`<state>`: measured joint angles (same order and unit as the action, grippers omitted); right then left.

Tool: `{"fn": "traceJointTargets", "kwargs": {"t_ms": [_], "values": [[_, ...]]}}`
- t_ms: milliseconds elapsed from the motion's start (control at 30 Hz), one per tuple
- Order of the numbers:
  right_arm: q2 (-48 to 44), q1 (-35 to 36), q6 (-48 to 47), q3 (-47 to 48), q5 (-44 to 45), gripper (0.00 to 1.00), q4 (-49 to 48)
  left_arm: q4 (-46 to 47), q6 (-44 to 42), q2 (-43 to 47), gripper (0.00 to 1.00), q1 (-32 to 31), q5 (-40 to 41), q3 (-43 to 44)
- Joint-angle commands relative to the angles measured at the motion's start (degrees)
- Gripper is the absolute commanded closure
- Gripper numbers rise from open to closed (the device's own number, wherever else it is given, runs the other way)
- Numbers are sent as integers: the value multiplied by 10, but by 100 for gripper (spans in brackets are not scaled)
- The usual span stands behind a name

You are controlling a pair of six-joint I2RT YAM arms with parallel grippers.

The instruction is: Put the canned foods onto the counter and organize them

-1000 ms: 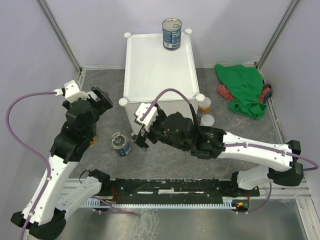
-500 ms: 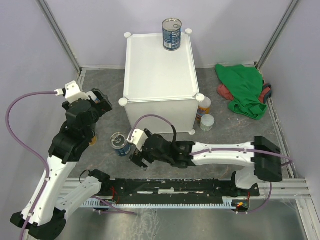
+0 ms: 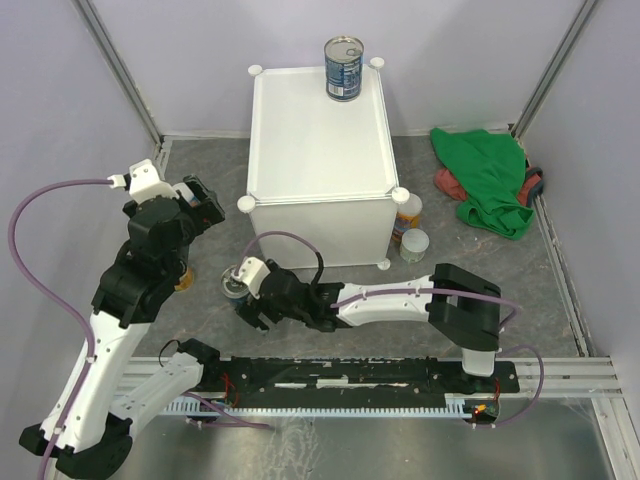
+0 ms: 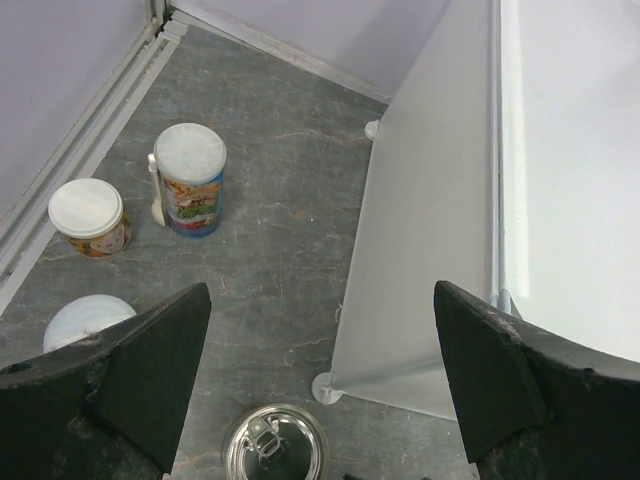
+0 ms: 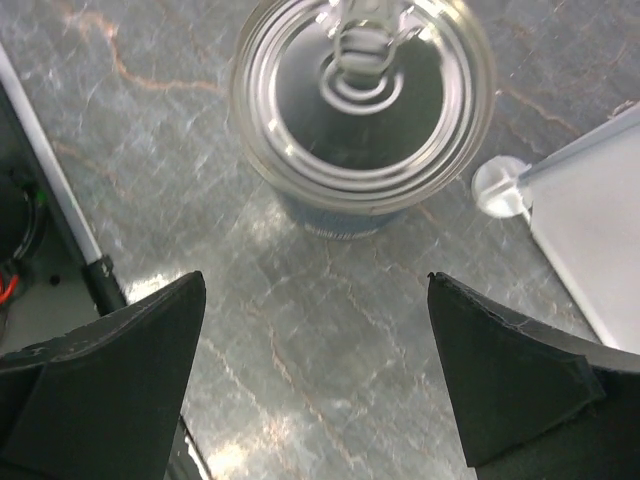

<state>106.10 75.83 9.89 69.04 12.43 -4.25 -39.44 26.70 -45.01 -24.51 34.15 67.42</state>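
1. Your right gripper point(image 5: 312, 285): jaws spread wide, nothing between them. It hangs low over the grey floor point(image 5: 330, 330), looking down at item 2.

2. Blue-labelled can point(image 5: 362, 110): upright on the floor, with its silver pull-tab top facing your right wrist camera. It stands just ahead of the right fingertips and apart from them, near the counter's front-left foot point(image 5: 497, 187).

3. Your left gripper point(image 4: 320, 290): jaws also wide apart and empty. It is held high beside the counter's left side, looking down along it.

4. Counter point(image 3: 315, 140): white cabinet with a flat rectangular top and round knobs at the corners.

5. Second blue-labelled can point(image 3: 343, 68): upright on the counter top, at the far edge near the far-right knob.

6. Floor, left of the counter, in your left wrist view:
   - Colourful-labelled can point(image 4: 192, 178), upright with a white lid.
   - Orange-labelled can point(image 4: 88, 215), near it by the wall rail.
   - White-lidded can point(image 4: 85, 320), half hidden behind the left finger; you cannot tell its label.

7. Floor, right of the counter:
   - Yellow-labelled can point(image 3: 408, 212), just beside the front-right corner.
   - Pale can point(image 3: 414, 245), just in front of it.

8. Green cloth point(image 3: 485, 180): crumpled on the floor by the right wall, well apart from both grippers.
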Motion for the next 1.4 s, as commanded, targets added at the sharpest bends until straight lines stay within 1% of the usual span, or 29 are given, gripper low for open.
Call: {"fn": "traceJointTargets", "kwargs": {"t_ms": [0, 300, 433, 1167, 1267, 1367], "values": [[22, -19, 20, 46, -12, 1, -67, -7, -4, -2, 1, -2, -9, 29], [67, -36, 24, 86, -26, 1, -85, -17, 1, 0, 1, -2, -10, 33], [78, -40, 25, 97, -33, 0, -92, -21, 6, -1, 1, -2, -30, 37], [124, -46, 22, 124, -44, 0, -133, -27, 26, -6, 0, -2, -42, 40], [124, -46, 17, 122, -49, 4, -138, -26, 25, -7, 0, -2, -40, 41], [124, -46, 16, 120, -60, 12, -142, -24, 25, -7, 0, -2, -38, 40]]}}
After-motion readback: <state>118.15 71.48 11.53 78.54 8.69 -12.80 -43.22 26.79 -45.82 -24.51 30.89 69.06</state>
